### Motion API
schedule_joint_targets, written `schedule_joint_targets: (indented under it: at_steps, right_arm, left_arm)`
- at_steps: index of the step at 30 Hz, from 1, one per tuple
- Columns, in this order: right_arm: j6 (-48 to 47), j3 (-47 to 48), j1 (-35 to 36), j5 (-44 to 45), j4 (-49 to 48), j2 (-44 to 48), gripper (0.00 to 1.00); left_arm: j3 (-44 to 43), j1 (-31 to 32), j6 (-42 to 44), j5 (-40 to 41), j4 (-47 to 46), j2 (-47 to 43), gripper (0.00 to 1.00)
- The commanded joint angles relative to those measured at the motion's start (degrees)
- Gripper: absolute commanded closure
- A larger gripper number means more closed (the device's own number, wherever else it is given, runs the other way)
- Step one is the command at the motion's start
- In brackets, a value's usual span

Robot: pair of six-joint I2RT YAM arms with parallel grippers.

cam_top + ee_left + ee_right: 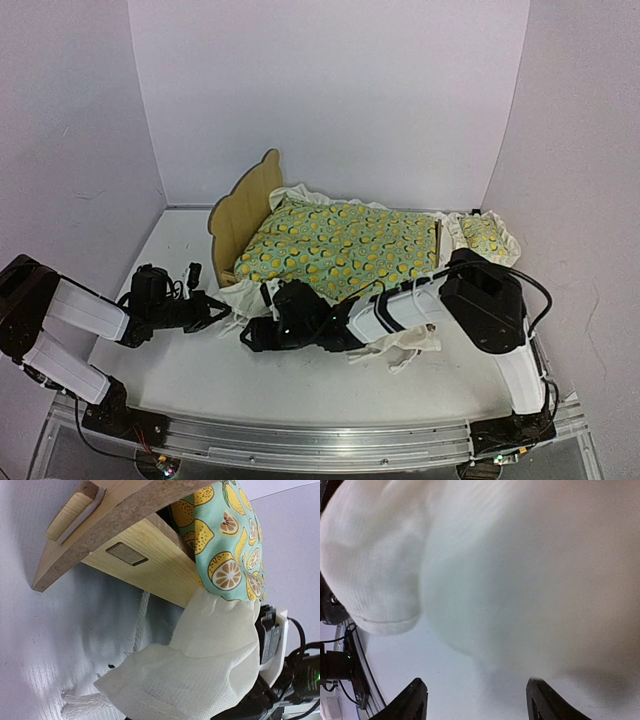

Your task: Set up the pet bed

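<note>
Pet bed (245, 205): my landmark, under the blanket (340, 245).
Left gripper (214, 306): closed at its near corner (pinch unclear).
Right gripper (477, 692): wide, empty, beside it.
Risk: if I tug, the blanket slides off.

1. The pet bed (236, 238) is a small frame of light plywood with a tall, curved headboard (250, 198) at its left end.
2. It stands upright toward the back of the white worktop (300, 390), its length running rightward.
3. A lemon-print blanket (340, 245) covers its top.
4. The left wrist view shows a pale side rail (150, 562) meeting the headboard, with a rectangular tab in it.
</note>
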State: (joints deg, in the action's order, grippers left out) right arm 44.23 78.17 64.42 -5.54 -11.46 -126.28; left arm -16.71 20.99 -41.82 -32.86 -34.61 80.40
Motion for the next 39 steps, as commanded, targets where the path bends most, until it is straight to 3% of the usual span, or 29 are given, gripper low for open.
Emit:
schedule_joint_targets:
  at_steps: [1, 3, 7, 11, 20, 24, 30, 35, 39]
  right_arm:
    - [7.9, 4.6, 3.2, 9.0, -11.4, -5.2, 0.33]
    - [9.1, 5.6, 4.1, 11.8, -14.3, -7.7, 0.40]
    - [9.2, 6.1, 5.9, 21.4, -17.7, -10.2, 0.43]
    - [9.6, 6.9, 6.2, 25.5, -22.4, -12.9, 0.49]
    - [10.8, 10.5, 6.7, 28.4, -27.5, -17.6, 0.53]
    - [11.9, 12.2, 7.0, 28.8, -26.5, -18.5, 0.63]
    - [10.9, 10.2, 7.5, 27.3, -25.7, -16.8, 0.58]
    - [10.3, 10.3, 8.6, 27.7, -17.5, -14.4, 0.51]
    - [11.3, 10.4, 8.9, 26.6, -15.5, -14.2, 0.55]
  left_arm:
    - [-0.3, -0.2, 1.0, -0.6, -2.7, -1.1, 1.00]
    - [-0.5, -0.2, 1.1, -0.9, -2.7, -1.1, 1.00]
    - [-0.7, -0.2, 1.0, -1.4, -2.6, -1.2, 1.00]
    - [-0.8, -0.2, 1.1, -1.7, -2.5, -1.0, 1.00]
    - [-1.1, -0.2, 1.0, -2.6, -2.6, -0.8, 1.00]
    - [-1.0, -0.2, 0.8, -2.6, -2.5, -1.2, 1.00]
    - [-0.8, -0.2, 0.9, -3.5, -2.5, -1.4, 1.00]
    - [-0.8, -0.2, 1.1, -4.0, -2.4, -2.0, 1.00]
    - [-0.9, -0.2, 1.4, -4.0, -2.3, -2.0, 1.00]
